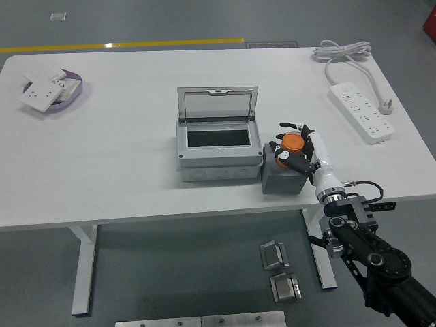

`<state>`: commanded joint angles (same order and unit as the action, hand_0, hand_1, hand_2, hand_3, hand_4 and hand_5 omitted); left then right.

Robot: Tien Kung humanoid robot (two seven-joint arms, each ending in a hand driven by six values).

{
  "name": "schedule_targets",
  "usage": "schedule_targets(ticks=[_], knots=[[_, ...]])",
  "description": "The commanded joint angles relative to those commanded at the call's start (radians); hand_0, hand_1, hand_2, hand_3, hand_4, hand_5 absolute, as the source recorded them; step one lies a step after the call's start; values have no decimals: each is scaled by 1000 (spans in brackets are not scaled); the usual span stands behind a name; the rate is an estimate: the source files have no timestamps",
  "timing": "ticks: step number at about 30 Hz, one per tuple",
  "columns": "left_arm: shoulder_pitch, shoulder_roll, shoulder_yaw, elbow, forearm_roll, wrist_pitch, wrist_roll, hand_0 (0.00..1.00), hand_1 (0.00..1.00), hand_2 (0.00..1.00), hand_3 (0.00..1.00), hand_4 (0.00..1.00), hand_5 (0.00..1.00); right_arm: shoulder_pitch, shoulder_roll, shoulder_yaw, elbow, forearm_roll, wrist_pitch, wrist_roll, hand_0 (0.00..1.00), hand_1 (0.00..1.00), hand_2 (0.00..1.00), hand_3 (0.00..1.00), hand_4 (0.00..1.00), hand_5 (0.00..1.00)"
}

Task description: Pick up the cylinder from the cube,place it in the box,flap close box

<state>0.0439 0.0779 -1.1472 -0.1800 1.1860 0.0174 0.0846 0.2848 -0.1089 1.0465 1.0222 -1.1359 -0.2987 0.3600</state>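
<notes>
Right hand (298,151), white-backed with black fingers (283,156), reaching in from the lower right on a black jointed arm (371,255). Fingers curled around the short orange cylinder (293,144), thumb crossing its front, the other fingertips wrapped over its far side. Cylinder upright inside that grasp, orange top showing just above the thumb. Directly beneath the fingers, the dark grey cube (283,177), its top face mostly covered by the hand; cannot tell whether the cylinder's base touches the cube or sits clear of it.

Just left of the fingertips, touching the cube's side, the light grey plastic box (218,162) with a dark rectangular opening in its top. Hinged clear flap lid (217,104) standing upright at the box's far edge, box open.

Well beyond the fingers to the far right, a white power strip (362,112) with its coiled white cable (343,53). Far off to the left of the fingers, at the table's far corner, a shallow purple dish (60,93) holding white wall-socket plates (41,94). All of it on the white table (122,157).
</notes>
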Motion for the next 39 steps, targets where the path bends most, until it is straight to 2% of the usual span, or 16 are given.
schedule_targets(ticks=[8, 9, 14, 15, 20, 21, 26, 27, 32, 33, 38, 39], knots=[[-1, 0, 1, 0, 0, 0, -1, 597, 622, 610, 610, 660, 295, 3, 1, -13, -6, 23, -2, 14, 635, 628, 531, 646, 774, 84], [-1, 0, 1, 0, 1, 0, -1, 598, 621, 610, 610, 658, 294, 2, 1, -14, -7, 28, -2, 16, 595, 619, 530, 631, 738, 96], [-1, 0, 0, 0, 2, 0, 0, 598, 621, 610, 610, 658, 294, 1, 4, -20, -9, 47, -5, 25, 595, 619, 530, 631, 738, 96], [-1, -1, 0, 0, 2, 0, 0, 598, 621, 610, 609, 658, 294, 1, 5, -21, -9, 50, -6, 26, 669, 627, 542, 627, 540, 40], [-2, -1, 1, 0, 2, 0, -1, 598, 621, 610, 609, 658, 294, 0, 7, -24, -8, 62, -9, 29, 669, 627, 542, 627, 540, 40], [-2, -1, 1, 0, 1, 0, -1, 598, 621, 610, 609, 657, 295, 0, 7, -24, -8, 64, -9, 29, 697, 605, 533, 576, 418, 2], [-2, 0, 1, 0, 1, 0, -3, 598, 621, 610, 609, 657, 295, -1, 9, -26, -8, 76, -13, 34, 697, 605, 533, 576, 418, 2], [-2, 0, 2, 0, 1, -1, -4, 598, 622, 610, 610, 657, 293, -1, 9, -27, -7, 76, -15, 35, 592, 559, 508, 501, 198, 2], [-2, -1, 4, 0, -2, -1, -7, 598, 622, 610, 610, 657, 293, -1, 9, -31, -2, 72, -26, 36, 592, 559, 508, 501, 198, 2], [-2, -1, 4, 0, -2, -1, -7, 598, 622, 610, 609, 657, 295, -1, 9, -30, 2, 72, -29, 37, 542, 535, 483, 453, 154, 2], [-1, -1, 3, 0, -1, -1, -7, 598, 622, 610, 609, 657, 295, 2, -7, -22, 30, 58, -45, 33, 542, 535, 483, 453, 154, 2], [-1, -1, 3, 0, -1, -1, -6, 598, 623, 610, 610, 657, 296, 4, -13, -20, 38, 54, -48, 31, 522, 514, 455, 421, 158, 2]])
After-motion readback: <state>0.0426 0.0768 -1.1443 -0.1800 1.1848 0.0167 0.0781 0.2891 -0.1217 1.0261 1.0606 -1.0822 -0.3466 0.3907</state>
